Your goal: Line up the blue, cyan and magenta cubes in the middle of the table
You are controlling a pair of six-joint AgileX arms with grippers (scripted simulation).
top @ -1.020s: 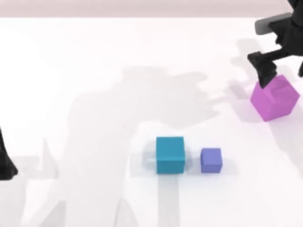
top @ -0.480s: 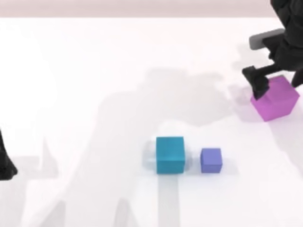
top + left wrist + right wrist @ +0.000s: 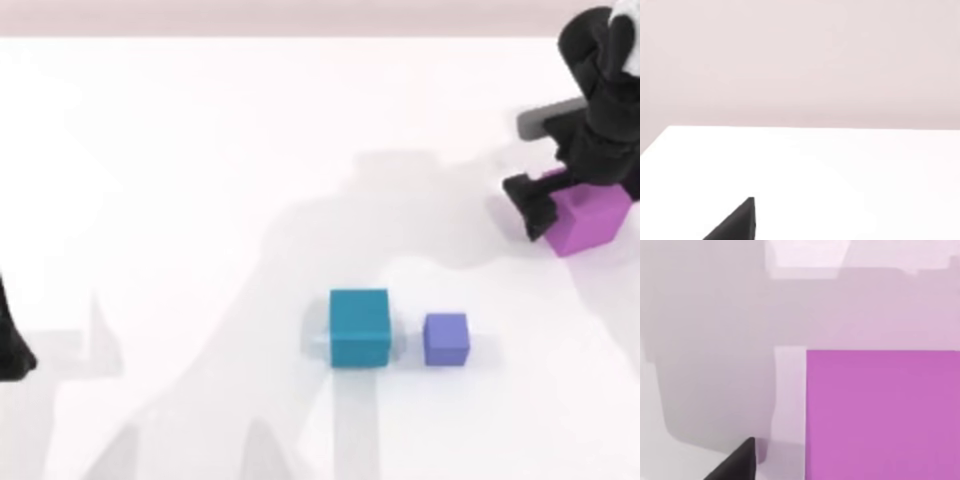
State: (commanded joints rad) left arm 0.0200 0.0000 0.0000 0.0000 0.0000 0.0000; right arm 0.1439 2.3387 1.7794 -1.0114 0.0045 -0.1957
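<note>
Near the middle of the white bench (image 3: 200,180), the cyan cube (image 3: 359,327) and the smaller blue cube (image 3: 446,338) are sitting side by side with a narrow gap between them, edges square to the bench. Nothing is standing between them and the magenta cube (image 3: 590,217), which is lying well apart at the right, turned slightly askew. The right hand (image 3: 580,195) is reaching down over it, one dark finger (image 3: 528,200) hanging beside its left face; whether it is pinching the cube I cannot tell. The left arm (image 3: 10,340) is sitting at the left edge.
</note>
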